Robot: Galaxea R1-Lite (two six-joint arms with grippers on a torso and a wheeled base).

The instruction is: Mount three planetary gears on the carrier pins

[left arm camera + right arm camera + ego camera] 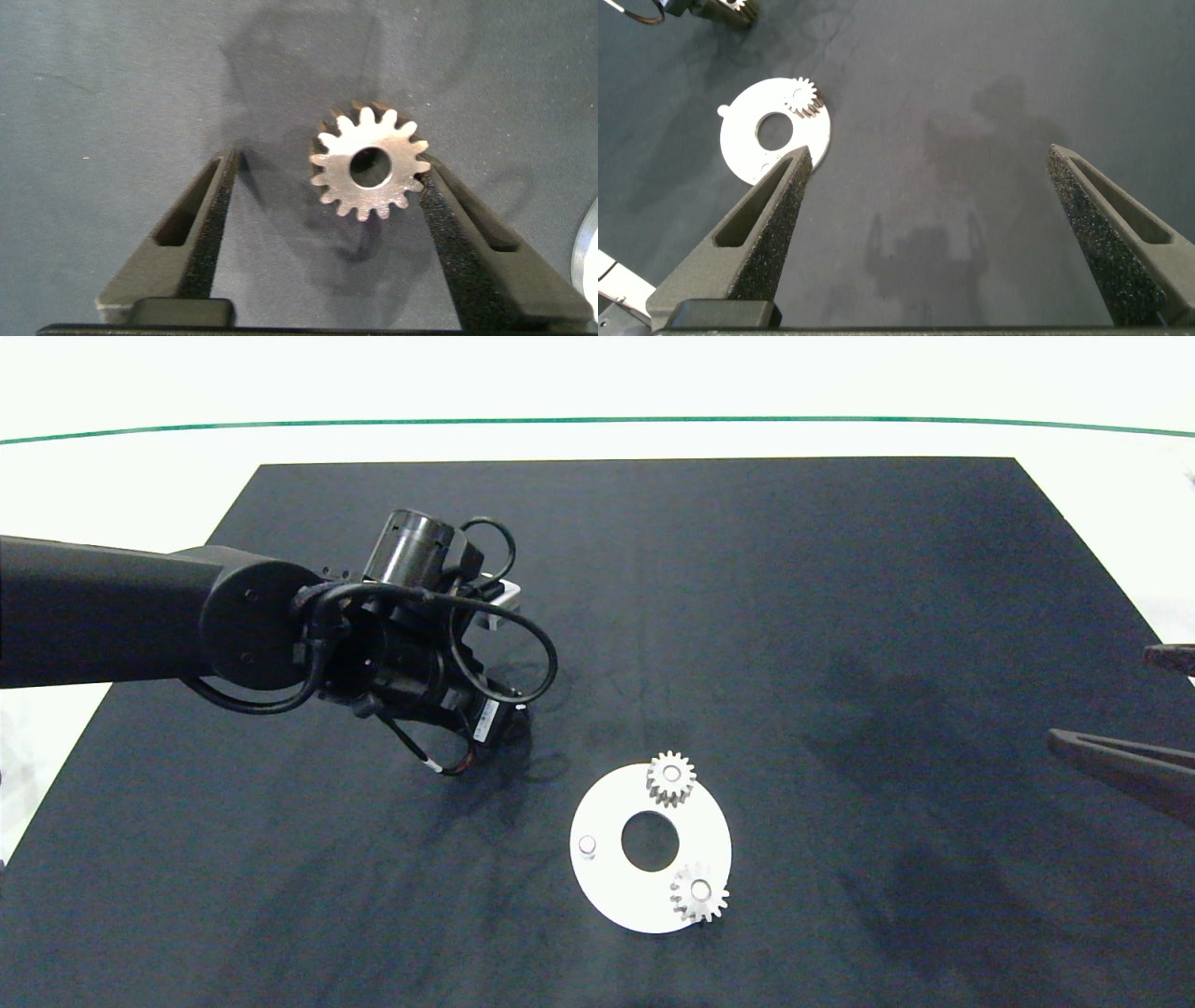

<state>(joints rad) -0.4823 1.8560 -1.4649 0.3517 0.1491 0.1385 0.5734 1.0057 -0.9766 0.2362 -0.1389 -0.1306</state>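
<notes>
Third gear (370,165) lies between open left fingers (207,224), hidden overhead; right fingers (766,229) open.

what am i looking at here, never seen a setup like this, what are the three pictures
It is a two-armed robot at a table with a dark mat. The head view looks down from above. The other two come from cameras on each wrist, so each shows that arm's own two fingers.

On the mat lies a white disc with two small gears already on its pins and one bare pin.

The left gripper is open around the third gear, which lies flat on the mat; one finger looks to touch it. The right gripper waits open at the table's right side.
</notes>
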